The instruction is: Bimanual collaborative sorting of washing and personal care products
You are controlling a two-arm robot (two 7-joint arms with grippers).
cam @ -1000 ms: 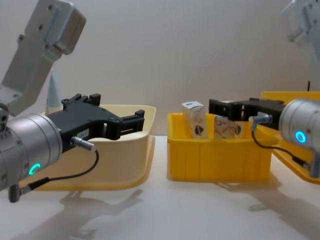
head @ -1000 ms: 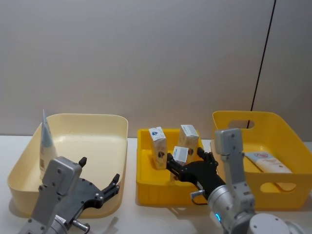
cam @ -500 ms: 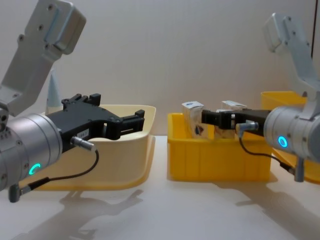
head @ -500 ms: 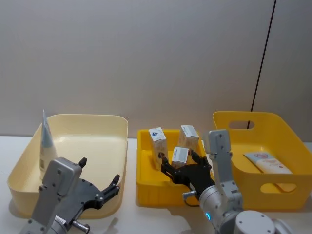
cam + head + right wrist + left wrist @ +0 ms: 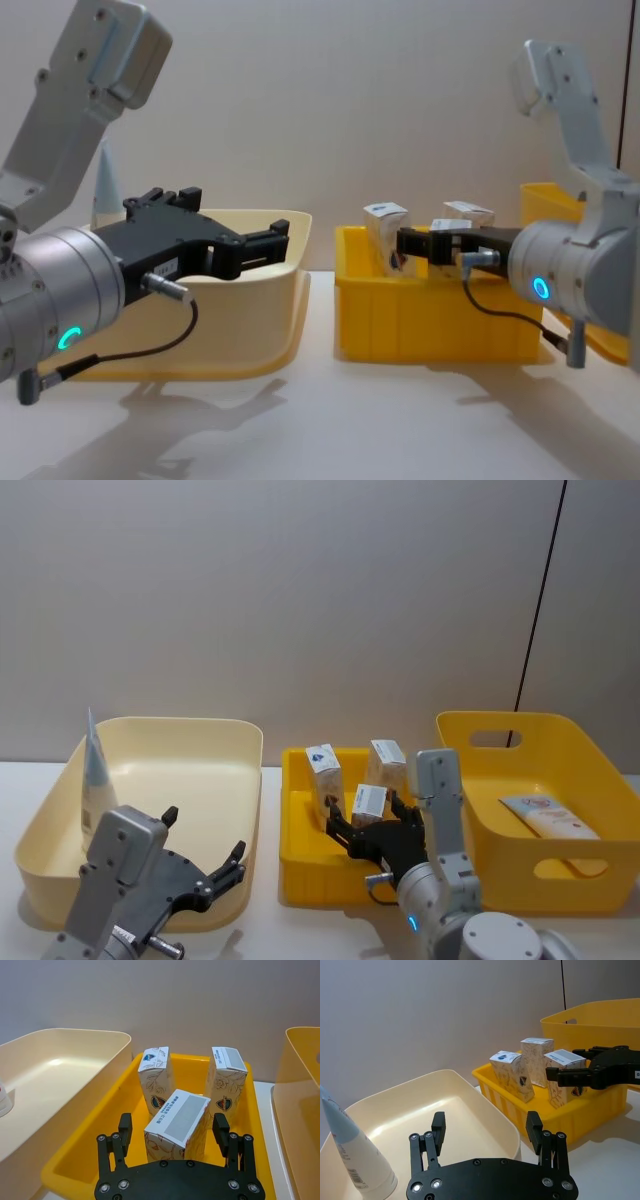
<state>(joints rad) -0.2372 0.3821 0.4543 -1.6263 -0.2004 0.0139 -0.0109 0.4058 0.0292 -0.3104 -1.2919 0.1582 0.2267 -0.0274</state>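
Boxes: three small white boxes point(image 5: 176, 1125) in the small yellow bin point(image 5: 90, 1160).
Tubes: one blue tube point(image 5: 95, 775) standing in the cream tub point(image 5: 190, 735).
Right hand point(image 5: 175, 1132): wide, fingers either side of the nearest box.
Left hand point(image 5: 485, 1127): wide, empty, over the cream tub's near edge.

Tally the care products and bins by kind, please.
Small white printed cartons: 3
Squeeze tubes, one light-blue, one cream with red print: 2
Yellow plastic crates: 2
Cream plastic basin: 1
Total: 8
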